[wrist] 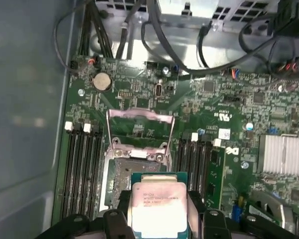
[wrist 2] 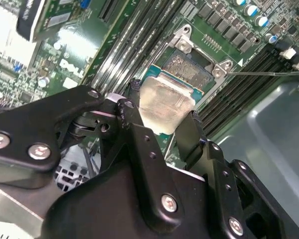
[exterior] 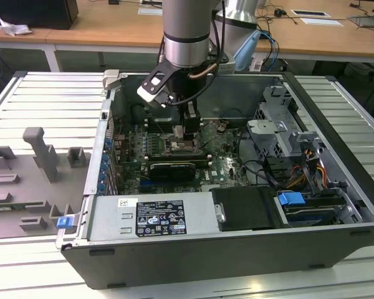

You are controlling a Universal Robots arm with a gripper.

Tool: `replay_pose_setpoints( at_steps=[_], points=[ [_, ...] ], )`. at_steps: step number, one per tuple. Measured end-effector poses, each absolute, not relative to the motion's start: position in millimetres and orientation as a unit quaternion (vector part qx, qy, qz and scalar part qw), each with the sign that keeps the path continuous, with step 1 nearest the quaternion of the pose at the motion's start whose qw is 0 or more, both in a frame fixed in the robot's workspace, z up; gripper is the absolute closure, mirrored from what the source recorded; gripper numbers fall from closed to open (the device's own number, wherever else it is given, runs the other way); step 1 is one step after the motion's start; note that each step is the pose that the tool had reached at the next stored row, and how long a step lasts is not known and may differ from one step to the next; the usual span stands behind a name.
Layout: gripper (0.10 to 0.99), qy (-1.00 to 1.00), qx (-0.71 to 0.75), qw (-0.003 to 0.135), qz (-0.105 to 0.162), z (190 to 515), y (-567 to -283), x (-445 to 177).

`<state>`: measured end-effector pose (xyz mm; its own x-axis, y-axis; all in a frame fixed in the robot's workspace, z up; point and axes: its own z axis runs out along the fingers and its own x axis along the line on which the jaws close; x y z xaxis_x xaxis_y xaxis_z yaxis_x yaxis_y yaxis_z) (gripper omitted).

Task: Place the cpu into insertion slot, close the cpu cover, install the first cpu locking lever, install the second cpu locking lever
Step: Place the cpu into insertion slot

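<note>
Step 1 underway — gripper (wrist 2: 164,104) pinches the cpu (wrist: 157,209) by its edges just over the insertion slot (wrist: 124,172), prob. unseated. The cpu cover (wrist: 139,113) stands open — closing, locking remain. Exterior view: gripper at black card's (exterior: 171,168) 12 o'clock.

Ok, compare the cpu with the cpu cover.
The cpu is a solid beige-topped plate; the cpu cover is a frame with a cut-out centre. The gripper holds the cpu; the cpu cover is flipped open off the insertion slot. Both are squarish metal.
</note>
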<state>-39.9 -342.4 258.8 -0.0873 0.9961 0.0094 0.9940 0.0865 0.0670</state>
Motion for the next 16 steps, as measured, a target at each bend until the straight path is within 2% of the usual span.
replay_pose_setpoints(
  at_steps=[16],
  points=[
    [0.557,0.721,0.692,0.02,0.027,233,-332,-44]
  ],
)
